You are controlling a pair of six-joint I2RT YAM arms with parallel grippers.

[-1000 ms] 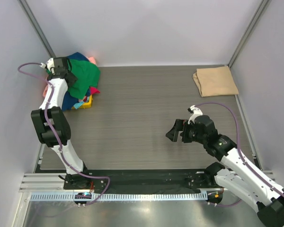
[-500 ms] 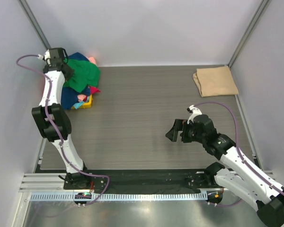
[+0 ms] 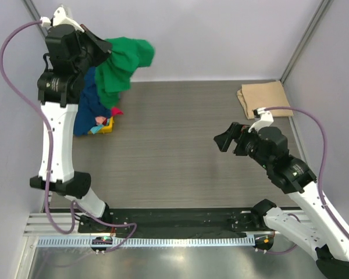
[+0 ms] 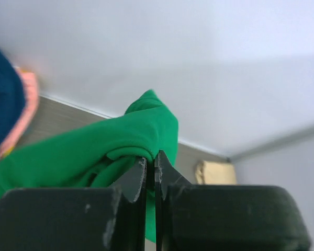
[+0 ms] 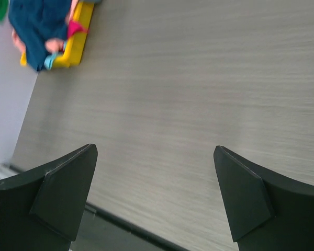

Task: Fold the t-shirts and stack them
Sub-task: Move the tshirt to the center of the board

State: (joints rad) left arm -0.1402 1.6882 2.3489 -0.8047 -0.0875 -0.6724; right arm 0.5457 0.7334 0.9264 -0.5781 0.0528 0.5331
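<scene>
Left end effector (image 4: pixel 150 164) is clamped on the green t-shirt (image 3: pixel 123 67) — it dangles over the pile of t-shirts (image 3: pixel 90 113). Right end effector (image 5: pixel 153 150) gapes wide, empty, over the table (image 3: pixel 174 145).

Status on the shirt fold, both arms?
Left fingers shut on green tee, held up over pile. Right fingers open, empty, over table. Tan tee folded, far right. Nothing in the way.

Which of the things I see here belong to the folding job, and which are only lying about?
Belong to the job: green t-shirt, held up in the left gripper; mixed pile of t-shirts; folded tan t-shirt.
Only surroundings: table; back wall.
</scene>
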